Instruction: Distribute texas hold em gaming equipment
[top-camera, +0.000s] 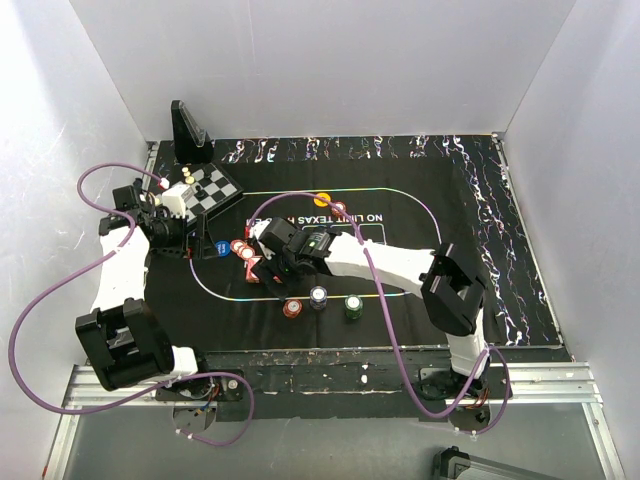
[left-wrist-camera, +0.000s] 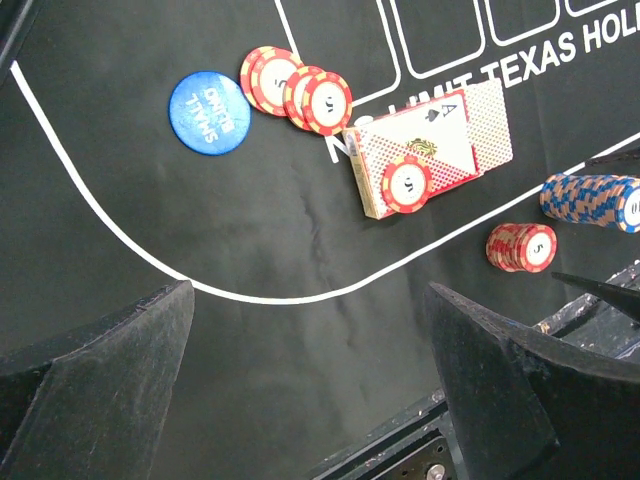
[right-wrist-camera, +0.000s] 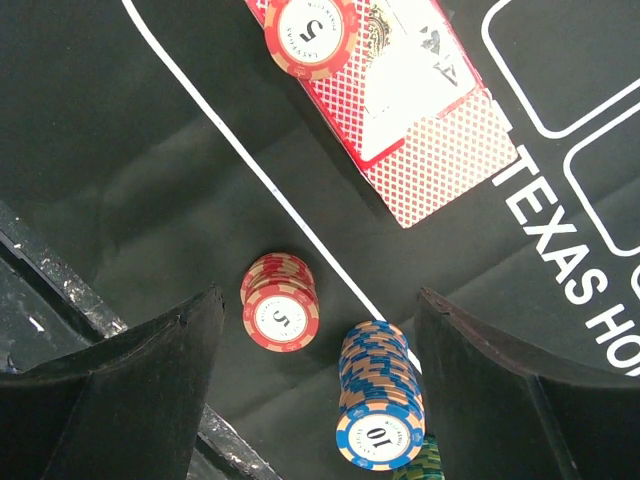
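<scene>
Top external: three chip stacks (top-camera: 318, 298) stand near the desk's (top-camera: 500, 250) front edge. Left wrist: left fingers (left-wrist-camera: 110, 380) spread wide and empty above the felt, with fanned red chips (left-wrist-camera: 300, 88) beside a blue Small Blind button (left-wrist-camera: 209, 111). Right wrist: right fingers (right-wrist-camera: 150, 390) are open and hold nothing above a red chip stack (right-wrist-camera: 281, 305). Chips look light, stiff and slick, so pinch a stack low across its rim.

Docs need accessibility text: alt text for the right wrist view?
Open right gripper hovers over black poker felt, a red chip stack and a taller blue chip stack between its fingers. Beyond, a red chip lies on a card deck.
</scene>
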